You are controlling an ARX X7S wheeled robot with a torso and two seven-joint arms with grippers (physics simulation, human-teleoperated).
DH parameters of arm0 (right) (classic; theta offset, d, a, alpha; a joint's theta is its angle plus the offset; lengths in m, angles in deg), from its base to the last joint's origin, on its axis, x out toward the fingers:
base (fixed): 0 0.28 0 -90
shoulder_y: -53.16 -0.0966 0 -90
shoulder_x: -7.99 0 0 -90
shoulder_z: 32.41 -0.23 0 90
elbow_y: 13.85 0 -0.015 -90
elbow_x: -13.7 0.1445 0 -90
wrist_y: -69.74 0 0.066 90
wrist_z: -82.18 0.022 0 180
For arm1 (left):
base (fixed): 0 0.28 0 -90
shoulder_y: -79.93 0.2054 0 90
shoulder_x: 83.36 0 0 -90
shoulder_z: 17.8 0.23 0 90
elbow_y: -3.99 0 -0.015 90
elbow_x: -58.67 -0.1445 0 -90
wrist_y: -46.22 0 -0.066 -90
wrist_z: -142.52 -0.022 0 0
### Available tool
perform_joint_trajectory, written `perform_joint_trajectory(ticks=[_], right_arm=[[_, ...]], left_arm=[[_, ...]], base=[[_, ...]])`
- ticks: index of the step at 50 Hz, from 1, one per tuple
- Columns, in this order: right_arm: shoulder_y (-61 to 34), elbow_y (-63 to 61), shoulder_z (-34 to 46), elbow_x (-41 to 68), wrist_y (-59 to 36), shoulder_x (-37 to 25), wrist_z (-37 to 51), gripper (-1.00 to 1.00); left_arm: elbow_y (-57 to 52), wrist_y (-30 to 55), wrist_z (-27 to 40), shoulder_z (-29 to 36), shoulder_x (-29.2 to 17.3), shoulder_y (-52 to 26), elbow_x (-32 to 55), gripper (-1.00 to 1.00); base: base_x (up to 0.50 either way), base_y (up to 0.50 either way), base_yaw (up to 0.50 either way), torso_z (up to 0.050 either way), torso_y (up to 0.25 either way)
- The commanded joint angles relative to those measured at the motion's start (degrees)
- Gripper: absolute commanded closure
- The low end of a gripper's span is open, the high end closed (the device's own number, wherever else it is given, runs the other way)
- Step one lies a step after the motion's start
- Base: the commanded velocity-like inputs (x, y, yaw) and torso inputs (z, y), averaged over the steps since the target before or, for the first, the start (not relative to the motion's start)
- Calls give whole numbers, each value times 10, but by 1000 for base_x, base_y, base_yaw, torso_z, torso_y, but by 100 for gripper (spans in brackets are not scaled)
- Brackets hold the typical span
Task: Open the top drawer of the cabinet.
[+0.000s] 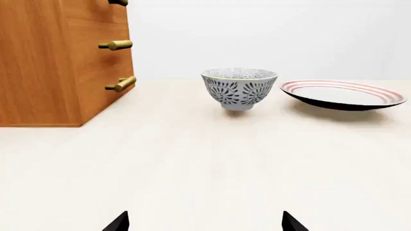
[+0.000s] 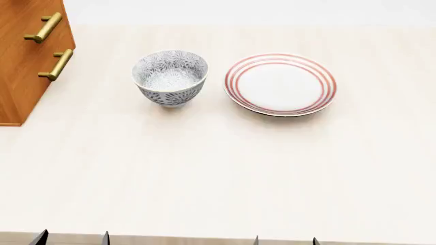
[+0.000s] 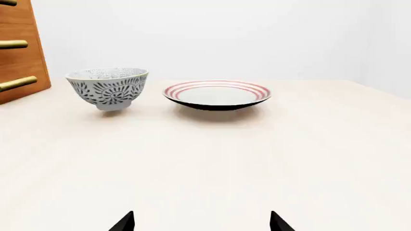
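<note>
The orange-brown cabinet (image 1: 45, 62) stands at the table's far left, its drawer fronts facing the bowl. Only the lower edge of the top drawer (image 1: 96, 10) shows in the left wrist view, with its brass handle (image 1: 118, 2) cut by the frame edge. The handle also shows in the right wrist view (image 3: 7, 2). All drawer fronts look flush. In the head view the cabinet (image 2: 24, 61) shows two lower handles; the top drawer is out of view. My left gripper (image 1: 205, 224) and right gripper (image 3: 201, 224) are open and empty, low over the table's near edge, far from the cabinet.
A patterned grey bowl (image 2: 169, 77) stands right of the cabinet. A white plate with red rings (image 2: 280, 84) lies right of the bowl. The middle handle (image 1: 115, 45) and the bottom handle (image 1: 121, 84) stick out of the cabinet front.
</note>
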Motion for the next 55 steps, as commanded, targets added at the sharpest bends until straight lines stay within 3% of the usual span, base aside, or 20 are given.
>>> perform_joint_trajectory(ticks=[1, 16, 17, 18, 43, 55], right_arm=[[1, -2, 11, 10, -3, -9, 10, -100], [-3, 2, 37, 33, -3, -31, 35, -100], [-24, 6, 135, 108, -28, -117, 127, -100], [-2, 2, 7, 8, -4, -5, 6, -100], [-1, -2, 47, 43, -6, -39, 41, -100], [-3, 1, 54, 53, -3, -46, 52, -100]], left_arm=[[2, -2, 11, 10, -9, 0, 9, -100], [-1, 3, 38, 40, -32, -2, 25, -100], [-51, 1, 114, 134, -117, -9, 152, -100], [6, -2, 7, 9, -6, -3, -1, -100], [3, 4, 44, 52, -39, -4, 28, -100], [-1, 6, 51, 61, -47, -4, 41, -100]], base=[[0, 0, 0, 0, 0], [0, 0, 0, 0, 0], [0, 0, 0, 0, 0], [0, 0, 0, 0, 0], [0, 0, 0, 0, 0], [0, 0, 0, 49, 0]])
